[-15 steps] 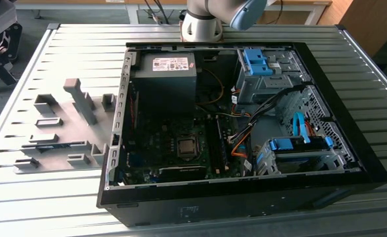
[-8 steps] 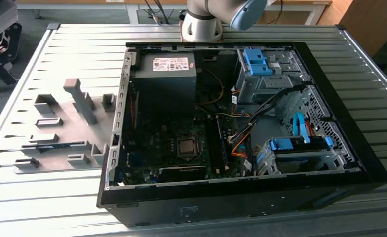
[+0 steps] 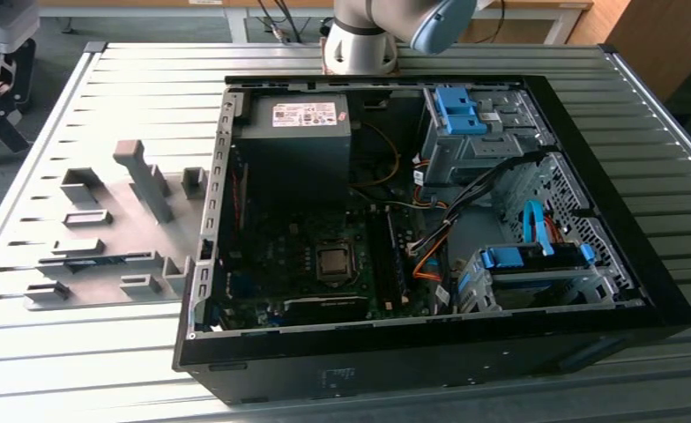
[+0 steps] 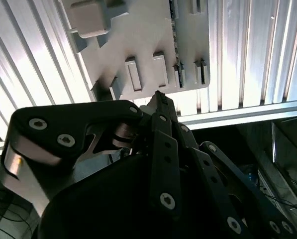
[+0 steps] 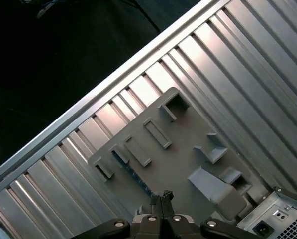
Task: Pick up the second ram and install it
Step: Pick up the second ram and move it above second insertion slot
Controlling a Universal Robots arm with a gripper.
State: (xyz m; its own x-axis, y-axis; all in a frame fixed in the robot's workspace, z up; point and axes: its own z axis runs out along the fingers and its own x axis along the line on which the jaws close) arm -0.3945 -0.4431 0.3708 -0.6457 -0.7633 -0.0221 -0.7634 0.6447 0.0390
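The second ram (image 5: 131,172) stands on its edge in a slot of the grey holder plate (image 5: 183,159), seen as a thin blue strip in the first wrist view and as a dark strip (image 4: 174,35) along the plate (image 4: 188,55) in the second wrist view. The gripper (image 5: 161,195) hangs above this plate with its fingers drawn together at the tips and nothing between them, also visible in the second wrist view (image 4: 158,95). The plate (image 3: 110,229) lies on the ribbed metal desk (image 3: 145,97), at the exterior view's left. Beside it lies the open black computer case (image 3: 440,366), with its motherboard (image 3: 310,264), power supply (image 3: 293,132) and blue drive brackets (image 3: 457,110).
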